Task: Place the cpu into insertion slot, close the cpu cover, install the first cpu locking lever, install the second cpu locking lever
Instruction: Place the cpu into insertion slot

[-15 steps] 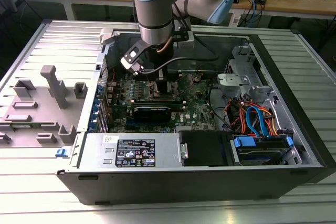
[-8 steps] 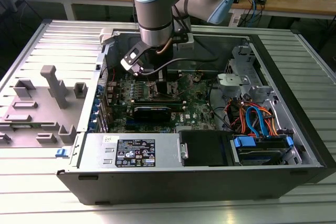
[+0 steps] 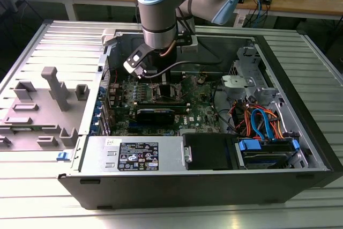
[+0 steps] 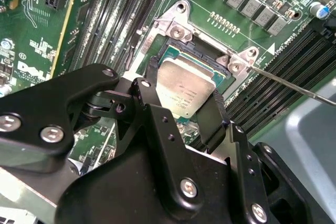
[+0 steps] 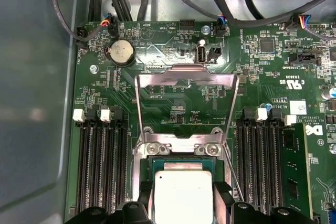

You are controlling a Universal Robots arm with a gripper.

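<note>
Silver-grey metal is what I have in my grasp: the cpu (image 4: 184, 97) is pinched in my pincer (image 4: 185, 83), one black finger (image 4: 212, 114) against each of two opposite edges. Those edges are the ones that face the long memory slots (image 5: 100, 166) flanking the insertion slot (image 4: 194, 51).

The chip lies directly over the insertion slot, flat and squared to it, with the slot's dark border showing evenly past the chip's free edge. I cannot tell whether it is fully bedded in the slot or held a hair above it. From the exterior view I reach straight down into the open case, with my pincer (image 3: 161, 81) over the board's middle.

The relation that matters runs along one line. The line between my fingers is parallel to the slot's hinge edge, where two screws hold the cpu cover (image 5: 186, 72). The cover stands tilted up and open from that edge and leans away from the slot toward the coin cell (image 5: 120, 52). It sits well apart from the chip and from my fingers. A thin locking lever (image 4: 294, 85) runs out from the slot's corner, raised and unlatched, so by my judgement only the placing step is in hand.
</note>
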